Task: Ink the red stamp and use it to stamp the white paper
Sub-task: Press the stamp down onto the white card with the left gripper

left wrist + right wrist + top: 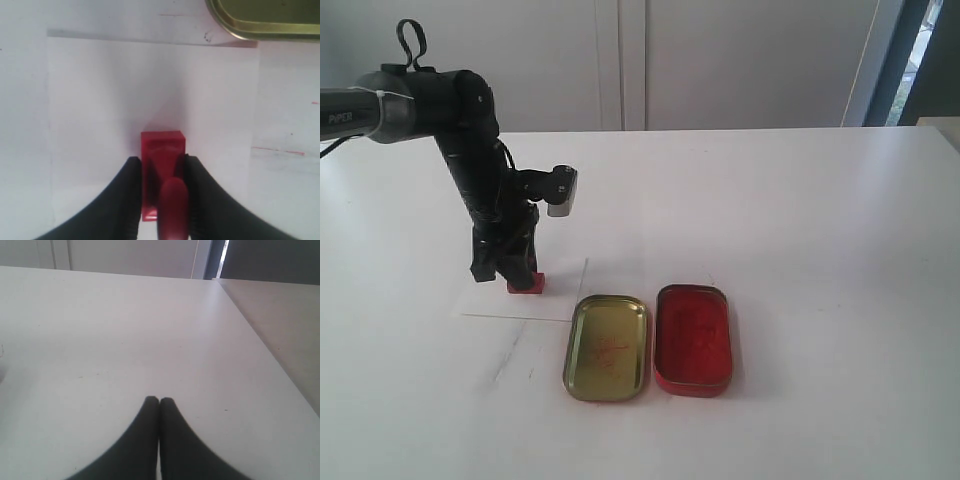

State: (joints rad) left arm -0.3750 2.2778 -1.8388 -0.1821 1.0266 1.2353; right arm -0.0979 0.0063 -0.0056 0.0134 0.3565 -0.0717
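Observation:
The red stamp (526, 284) stands upright with its oblong base down on the white paper (556, 300), which lies left of the tins. My left gripper (514, 272) reaches down from above and is shut on the stamp. In the left wrist view the two black fingers (131, 172) clamp the sides of the red stamp (162, 145), and its round knob rises between them. The white paper (100, 100) spreads out around the base. My right gripper (159, 401) is shut with nothing in it, over bare table, and is out of the exterior view.
A gold oval tin lid (608, 347) lies open side up just right of the paper, its rim also in the left wrist view (265, 20). The red ink-pad tin (693, 338) sits beside it on the right. The white tabletop (800, 220) stretches right and back.

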